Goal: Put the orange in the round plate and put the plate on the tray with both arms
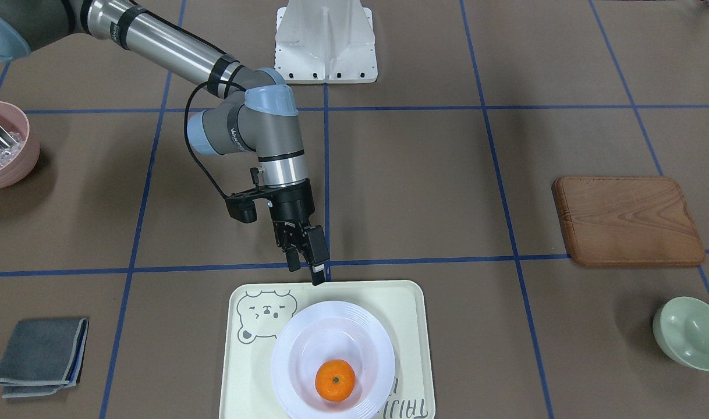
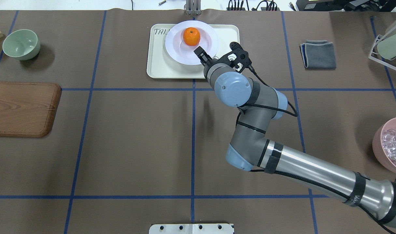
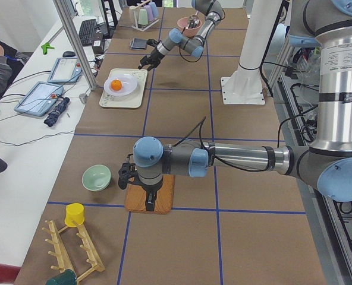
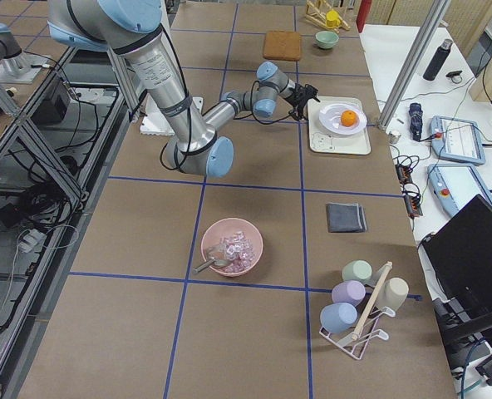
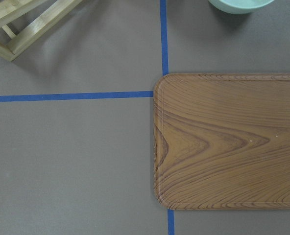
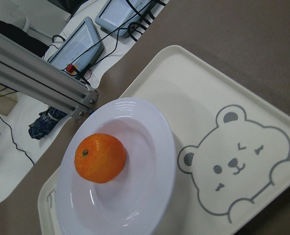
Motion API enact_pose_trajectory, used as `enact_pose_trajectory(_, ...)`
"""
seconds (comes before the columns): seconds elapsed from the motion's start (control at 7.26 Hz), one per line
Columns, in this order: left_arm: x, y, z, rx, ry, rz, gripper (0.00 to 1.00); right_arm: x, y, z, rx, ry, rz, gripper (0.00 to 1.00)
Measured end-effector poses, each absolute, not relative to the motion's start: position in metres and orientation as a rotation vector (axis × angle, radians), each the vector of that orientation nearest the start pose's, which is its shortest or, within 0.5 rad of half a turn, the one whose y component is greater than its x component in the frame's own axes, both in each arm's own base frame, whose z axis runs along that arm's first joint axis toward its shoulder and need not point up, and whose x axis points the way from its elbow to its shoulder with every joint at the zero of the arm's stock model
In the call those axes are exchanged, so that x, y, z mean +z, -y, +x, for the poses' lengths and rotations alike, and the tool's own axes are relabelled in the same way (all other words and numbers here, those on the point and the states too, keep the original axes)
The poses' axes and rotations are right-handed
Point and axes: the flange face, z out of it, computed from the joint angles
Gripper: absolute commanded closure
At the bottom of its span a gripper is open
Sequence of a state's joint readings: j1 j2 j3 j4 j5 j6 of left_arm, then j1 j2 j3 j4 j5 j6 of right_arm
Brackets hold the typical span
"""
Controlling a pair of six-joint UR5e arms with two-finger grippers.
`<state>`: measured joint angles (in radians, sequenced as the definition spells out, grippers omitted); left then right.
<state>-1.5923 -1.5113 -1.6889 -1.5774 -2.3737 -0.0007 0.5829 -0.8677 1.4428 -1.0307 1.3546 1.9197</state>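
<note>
The orange [image 1: 335, 380] lies in the white round plate [image 1: 319, 334], off-centre toward the side away from the robot. That plate rests on the cream bear tray [image 1: 407, 326]. My right gripper [image 1: 307, 265] hangs open with nothing in it, just above the tray's edge nearest the robot, clear of the plate rim. Its wrist view looks down on the orange [image 6: 100, 157], the plate [image 6: 150, 147] and the tray [image 6: 194, 98]. My left gripper [image 3: 149, 202] shows only in the exterior left view, above the wooden board [image 3: 150, 199]; it is empty, but I cannot tell whether it is open or closed.
A wooden board [image 1: 628, 221] and a pale green bowl [image 1: 692, 333] lie on the robot's left side. A pink bowl [image 1: 5, 145] with ice and a folded grey cloth [image 1: 43, 356] are on its right. The white base [image 1: 325, 43] stands at the back.
</note>
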Motion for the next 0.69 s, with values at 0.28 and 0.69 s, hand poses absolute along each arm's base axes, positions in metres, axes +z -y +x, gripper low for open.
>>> enact_pose_trajectory(0.28,0.627,0.468,-0.072,0.003,-0.804,0.069,0.00,0.252,0.548,-0.427,0.655,0.972,0.278,0.00)
enact_pose_trajectory(0.69,0.627,0.467,-0.072,0.004,-0.805,0.070,0.00,0.348,0.583,-0.274,0.289,0.819,0.240,0.00)
